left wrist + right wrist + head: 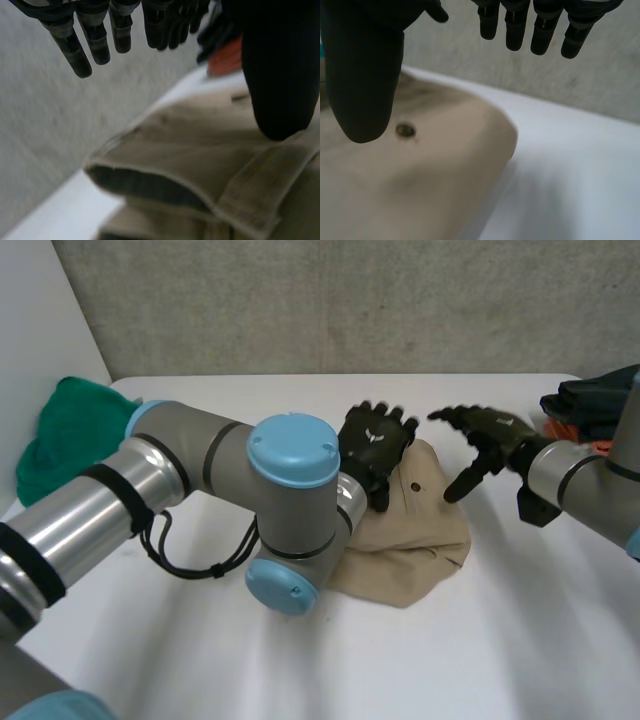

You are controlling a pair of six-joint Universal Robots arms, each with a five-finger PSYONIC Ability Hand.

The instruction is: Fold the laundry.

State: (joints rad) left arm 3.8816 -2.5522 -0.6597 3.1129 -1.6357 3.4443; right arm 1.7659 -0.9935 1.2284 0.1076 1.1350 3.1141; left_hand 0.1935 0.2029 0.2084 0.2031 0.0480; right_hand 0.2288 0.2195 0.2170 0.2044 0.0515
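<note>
The left hand (375, 445) is held with fingers spread apart over the far part of the beige garment (420, 540). The right hand (490, 435) is held open and empty beside its button (405, 131). The garment is laid crumpled on the white table (500, 640), between a green cloth (65, 435) and a dark pile (590, 400).

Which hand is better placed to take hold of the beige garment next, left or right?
Probably the left. The left hand is over the beige garment, open, with its thumb close to the cloth. The right hand, also open, hangs partly past the garment's edge.
</note>
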